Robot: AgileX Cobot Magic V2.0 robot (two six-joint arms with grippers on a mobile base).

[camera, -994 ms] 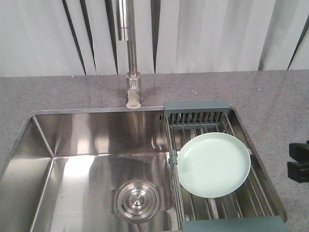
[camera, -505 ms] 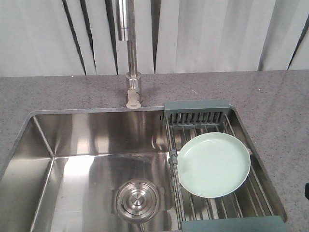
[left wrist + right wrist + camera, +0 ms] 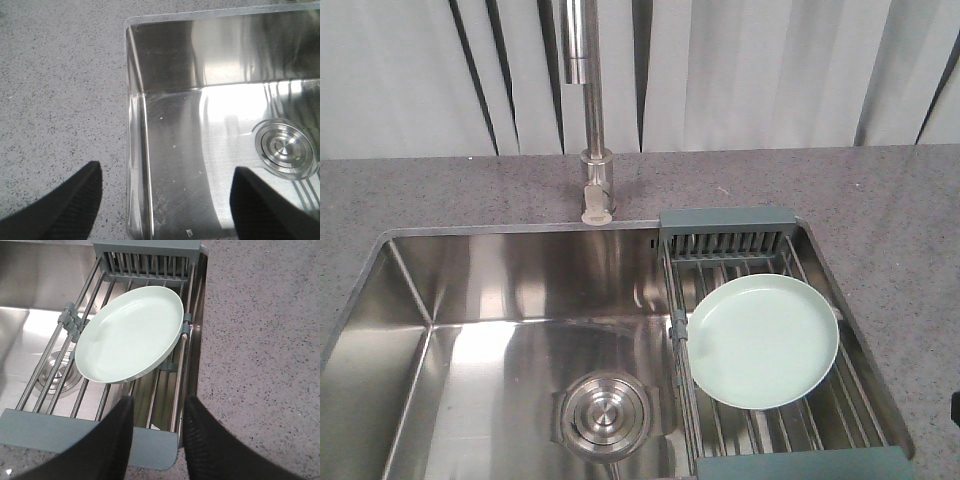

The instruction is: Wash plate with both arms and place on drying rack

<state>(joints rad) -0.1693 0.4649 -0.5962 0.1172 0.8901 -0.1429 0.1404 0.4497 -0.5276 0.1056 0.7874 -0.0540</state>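
Front view: plate (image 3: 763,341) lies flat on drying rack (image 3: 725,244) over right end of sink (image 3: 510,290). Right tool (image 3: 156,432) empty, fingers narrowly parted above rack's near bar. Left tool (image 3: 165,200) spread wide, empty, straddling sink's left edge and worktop (image 3: 55,85).

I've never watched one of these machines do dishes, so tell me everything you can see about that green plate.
The plate is round, pale mint green, plain and smooth with a low upright rim, and looks matte. It lies face up on the steel rods of the drying rack over the right end of the sink, tilted slightly. Only the rack touches it. The right gripper hovers near the rack's closer end with its jaws apart, clear of the plate. It appears empty.
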